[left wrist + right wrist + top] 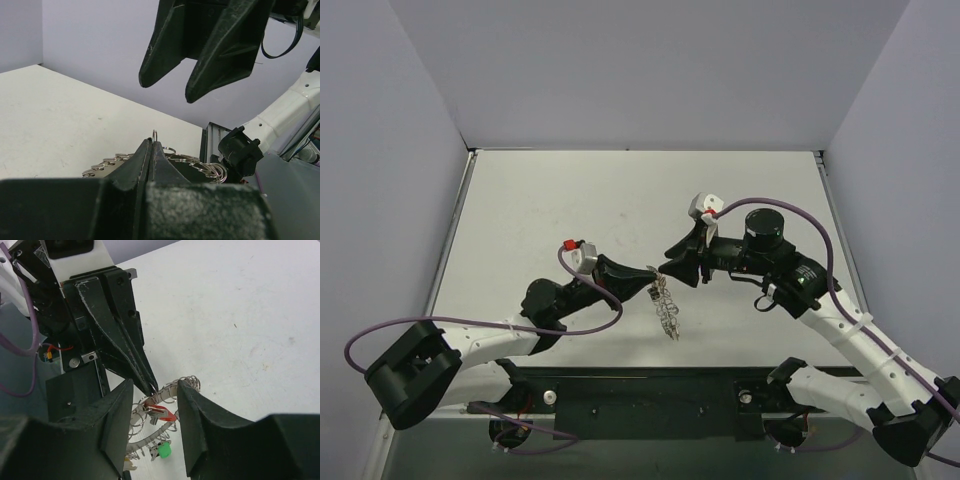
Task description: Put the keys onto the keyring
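Biggest thing first: the white desk [570, 200], with the left arm [485, 345] and right arm [850, 335] reaching in to meet nose to nose over its middle, a bit toward the near edge.

The left fingers [150, 155] are clamped all the way shut on a thin bit of wire at the top of the keyring [666, 305], so the whole loop dangles from that one pinch. I can't tell whether its low end touches the desk. The right fingers [675, 266] are roughly half open and holding nothing as far as I can see. In the right wrist view they straddle the top of the ring, one on each side.

The ring is a floppy, springy coil, so I reckon it'll sag and swing whenever I nudge it. It's light too, and the wire is probably slick. I'd grab it close to the left pinch, where it moves least.

The red key [164, 413] sits right between the open right fingers, just under the coil, and the green key [162, 450] hangs lower. Both are tiny with smooth plastic heads. I'd pinch the head flat, not the blade, since it could easily squirt out.
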Motion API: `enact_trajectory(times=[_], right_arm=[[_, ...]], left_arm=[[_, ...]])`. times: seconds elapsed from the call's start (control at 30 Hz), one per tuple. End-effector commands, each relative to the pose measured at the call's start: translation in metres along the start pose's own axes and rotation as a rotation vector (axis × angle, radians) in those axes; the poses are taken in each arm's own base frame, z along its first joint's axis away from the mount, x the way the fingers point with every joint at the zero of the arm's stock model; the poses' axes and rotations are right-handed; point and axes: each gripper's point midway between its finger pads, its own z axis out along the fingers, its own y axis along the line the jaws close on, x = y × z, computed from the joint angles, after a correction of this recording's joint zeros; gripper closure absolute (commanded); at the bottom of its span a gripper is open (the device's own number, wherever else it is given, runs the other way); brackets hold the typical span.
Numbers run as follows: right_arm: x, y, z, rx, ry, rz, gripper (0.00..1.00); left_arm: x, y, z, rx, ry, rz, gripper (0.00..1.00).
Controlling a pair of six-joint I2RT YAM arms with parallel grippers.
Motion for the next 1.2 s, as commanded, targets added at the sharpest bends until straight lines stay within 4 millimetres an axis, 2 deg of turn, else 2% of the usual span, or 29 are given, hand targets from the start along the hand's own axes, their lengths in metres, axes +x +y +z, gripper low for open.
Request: enact_trajectory(times=[0.0, 0.1, 0.27, 0.47, 0.67, 0.73, 0.87, 0.97, 1.17], right_arm=[[-0.022, 0.012, -0.003, -0.090, -0.057, 0.000, 0.64], [-0.010, 0.021, -0.004, -0.163, -0.019, -0.050, 0.63], [0.009, 0.023, -0.002, -0.218, 0.038, -0.141, 0.59], [0.012, 0.017, 0.001, -0.200, 0.048, -0.149, 0.56], [0.014, 0.017, 0.002, -0.217, 0.046, -0.130, 0.59], [0.012, 0.018, 0.004, -0.222, 0.035, -0.112, 0.62], [0.010, 0.023, 0.005, -0.264, 0.021, -0.110, 0.74], [0.012, 0.023, 0.005, -0.268, 0.026, -0.103, 0.77], [0.016, 0.025, 0.005, -0.284, 0.032, -0.100, 0.89]], left_arm=[[-0.099, -0.056, -0.005, 0.224, -0.362, 0.172, 1.00], [-0.102, -0.056, -0.007, 0.224, -0.364, 0.175, 1.00], [-0.103, -0.059, -0.007, 0.239, -0.365, 0.173, 1.00], [-0.105, -0.068, -0.009, 0.276, -0.360, 0.175, 1.00], [-0.106, -0.071, -0.009, 0.289, -0.358, 0.184, 1.00], [-0.106, -0.072, -0.009, 0.295, -0.357, 0.180, 1.00], [-0.106, -0.072, -0.008, 0.297, -0.356, 0.181, 1.00], [-0.107, -0.072, -0.008, 0.301, -0.357, 0.183, 1.00], [-0.109, -0.073, -0.008, 0.300, -0.363, 0.179, 1.00]])
